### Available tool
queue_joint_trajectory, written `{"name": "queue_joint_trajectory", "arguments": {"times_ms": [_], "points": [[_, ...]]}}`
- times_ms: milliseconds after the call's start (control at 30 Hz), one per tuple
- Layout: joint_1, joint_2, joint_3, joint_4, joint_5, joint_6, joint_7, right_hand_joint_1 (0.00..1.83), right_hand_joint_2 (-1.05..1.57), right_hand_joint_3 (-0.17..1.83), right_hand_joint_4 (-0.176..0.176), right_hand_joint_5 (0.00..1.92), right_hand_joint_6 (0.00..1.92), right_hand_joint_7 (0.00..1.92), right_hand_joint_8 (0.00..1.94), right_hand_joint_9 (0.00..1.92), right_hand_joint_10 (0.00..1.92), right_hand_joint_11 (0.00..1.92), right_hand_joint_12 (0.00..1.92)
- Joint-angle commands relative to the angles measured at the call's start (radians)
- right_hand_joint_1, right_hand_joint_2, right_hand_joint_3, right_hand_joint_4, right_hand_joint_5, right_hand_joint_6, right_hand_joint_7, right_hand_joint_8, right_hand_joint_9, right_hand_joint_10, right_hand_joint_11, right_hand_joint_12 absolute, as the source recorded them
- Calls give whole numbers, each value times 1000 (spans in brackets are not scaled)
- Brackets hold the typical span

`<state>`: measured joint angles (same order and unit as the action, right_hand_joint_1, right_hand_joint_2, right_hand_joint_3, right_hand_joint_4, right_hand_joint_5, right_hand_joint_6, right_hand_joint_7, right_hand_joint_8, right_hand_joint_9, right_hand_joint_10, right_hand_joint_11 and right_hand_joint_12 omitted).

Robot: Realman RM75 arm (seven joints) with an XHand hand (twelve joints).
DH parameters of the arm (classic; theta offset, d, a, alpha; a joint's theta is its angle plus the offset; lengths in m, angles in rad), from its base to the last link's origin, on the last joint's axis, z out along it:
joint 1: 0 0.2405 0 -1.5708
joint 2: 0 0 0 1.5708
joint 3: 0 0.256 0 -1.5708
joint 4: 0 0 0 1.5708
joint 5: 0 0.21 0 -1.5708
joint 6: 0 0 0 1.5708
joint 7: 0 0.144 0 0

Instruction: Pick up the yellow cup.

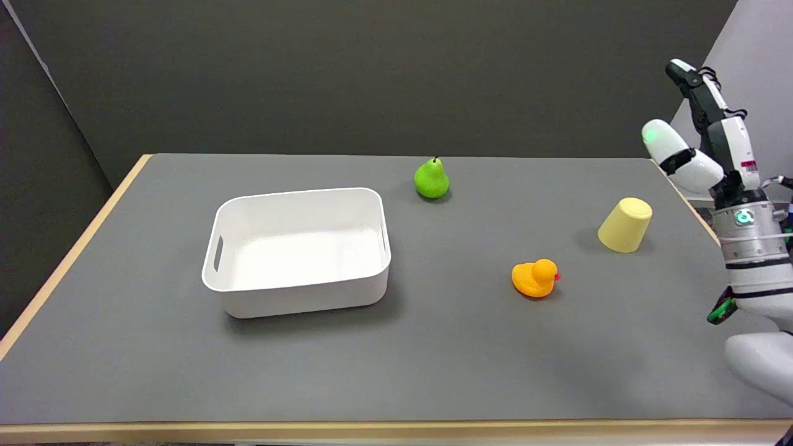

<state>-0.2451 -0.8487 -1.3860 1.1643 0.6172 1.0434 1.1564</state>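
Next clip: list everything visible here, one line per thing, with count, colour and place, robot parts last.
yellow cup: one, pale yellow, upside down, table's right side near the far edge
rubber duck: one, orange, right of centre, nearer the camera than the cup
pear: one, green, upright, far side near the middle
bin: one, white, nothing visible inside, left of centre
table: one, grey top with light wood edging
right hand: one, white and black, raised off the table's right edge, fingers apart, holding nothing
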Motion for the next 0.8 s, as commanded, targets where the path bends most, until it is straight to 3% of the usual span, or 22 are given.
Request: {"name": "queue_joint_trajectory", "arguments": {"times_ms": [33, 500, 633, 800], "points": [[-85, -14, 46, -1, 22, 21, -5, 484, 664, 769, -63, 165, 342, 127, 283, -1, 267, -1, 170], [-109, -3, 80, -87, 20, -83, -11, 511, 659, 776, -71, 167, 345, 122, 282, -1, 264, -1, 200], [-73, 11, 81, -123, 8, -177, -23, 556, 640, 804, -80, 199, 386, 194, 320, -1, 618, -1, 737], [-19, 66, 92, -139, -101, -373, -127, 572, 598, 906, -88, 199, 468, 209, 418, 27, 712, -1, 897]]}}
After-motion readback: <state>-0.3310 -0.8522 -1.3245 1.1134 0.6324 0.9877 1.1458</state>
